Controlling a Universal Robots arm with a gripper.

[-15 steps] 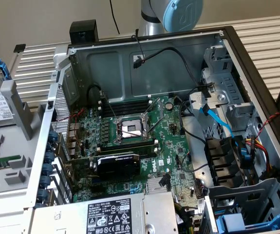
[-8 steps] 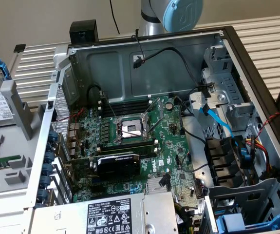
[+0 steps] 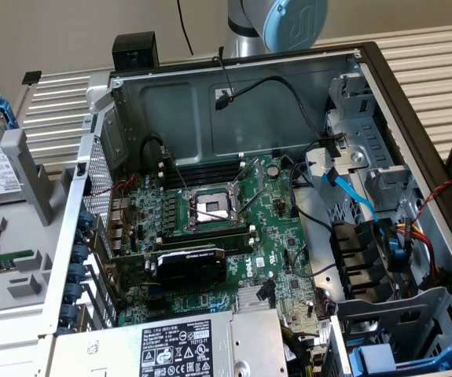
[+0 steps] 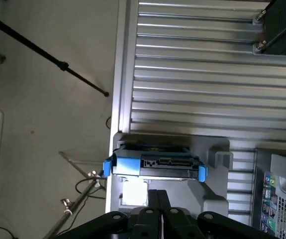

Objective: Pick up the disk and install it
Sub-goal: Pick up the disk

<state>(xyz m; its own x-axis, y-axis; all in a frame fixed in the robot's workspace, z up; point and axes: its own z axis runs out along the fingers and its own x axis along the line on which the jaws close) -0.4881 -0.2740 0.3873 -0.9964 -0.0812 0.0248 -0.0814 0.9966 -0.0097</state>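
Gripper (image 4: 158, 195) has its fingers pinched together with nothing in them, hanging just short of the disk (image 4: 155, 167), which sits in a grey stand (image 4: 216, 145).

Flat silver-grey metal hard drive in a bright blue plastic carrier (image 4: 155, 164), seen end-on, dark connector edge facing out. Seated in a pale grey holder (image 4: 217, 159) near the edge of the ribbed metal worktop (image 4: 207, 89). Blue tabs jutting at both ends. Not gripped.
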